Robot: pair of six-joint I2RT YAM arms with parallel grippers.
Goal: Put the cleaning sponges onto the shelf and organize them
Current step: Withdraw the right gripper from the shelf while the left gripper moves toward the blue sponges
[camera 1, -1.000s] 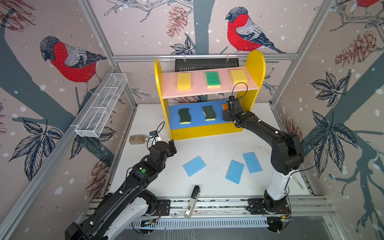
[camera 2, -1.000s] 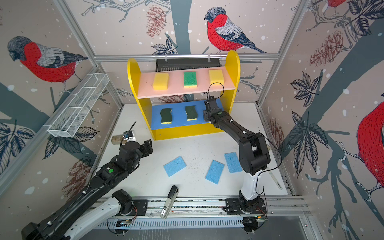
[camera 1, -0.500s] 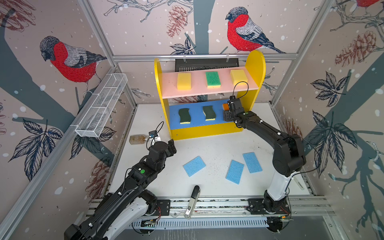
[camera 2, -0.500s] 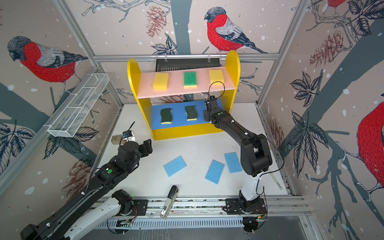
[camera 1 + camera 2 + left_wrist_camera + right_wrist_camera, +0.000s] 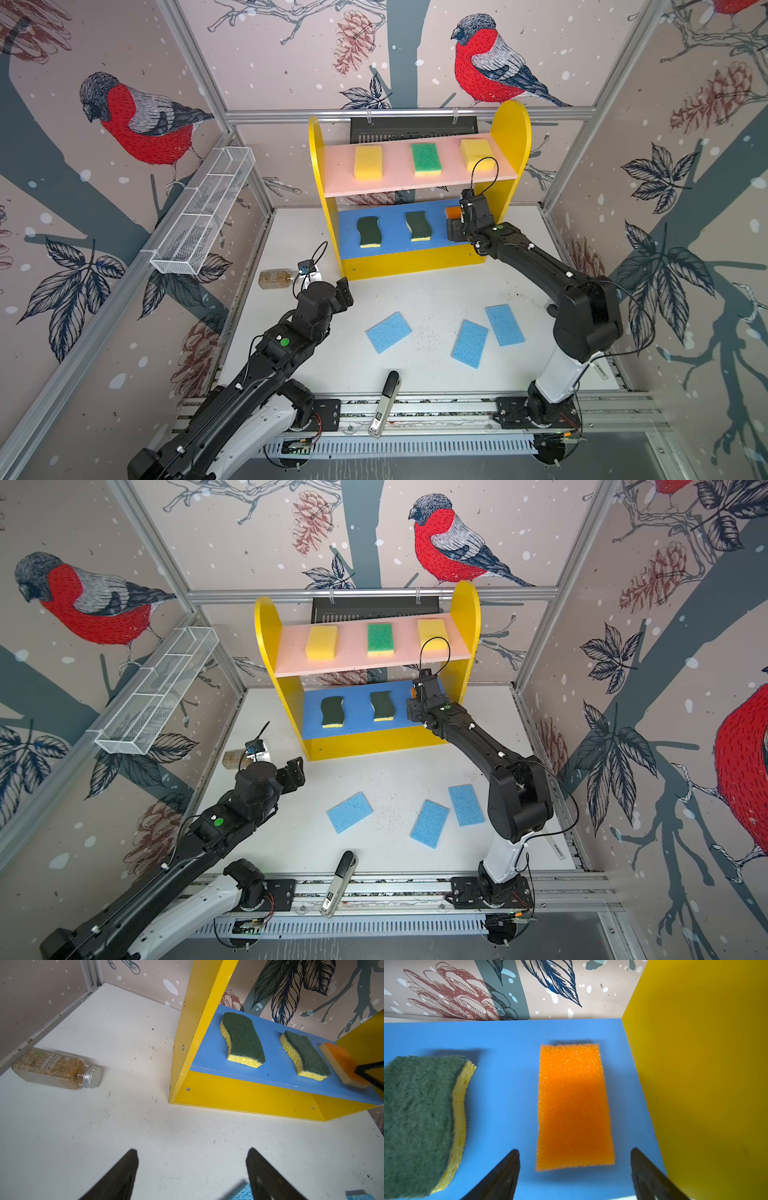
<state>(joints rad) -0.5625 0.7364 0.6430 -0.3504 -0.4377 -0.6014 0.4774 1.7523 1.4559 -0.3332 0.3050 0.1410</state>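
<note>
The shelf (image 5: 415, 262) stands at the back. Its pink board holds two yellow sponges (image 5: 368, 162) (image 5: 476, 151) and a green-topped one (image 5: 425, 158). Two dark green wavy sponges (image 5: 369, 231) (image 5: 419, 225) and the orange-topped sponge (image 5: 573, 1105) lie on the blue board (image 5: 504, 1084). My right gripper (image 5: 575, 1167) is open just in front of the orange sponge, not touching it. Three light blue sponges (image 5: 388, 332) (image 5: 469, 343) (image 5: 504, 325) lie on the table. My left gripper (image 5: 192, 1159) hovers open and empty over the table, left of the shelf.
A brownish bottle (image 5: 276, 277) lies on its side by the left wall. A white wire basket (image 5: 203, 212) hangs on that wall. A black-and-white tool (image 5: 386, 399) rests at the table's front edge. The shelf's yellow right side (image 5: 695, 1064) is close beside my right gripper.
My right gripper has opened a little wider and eased back, with the orange-topped sponge left lying on the blue board. The left arm has barely moved.
</note>
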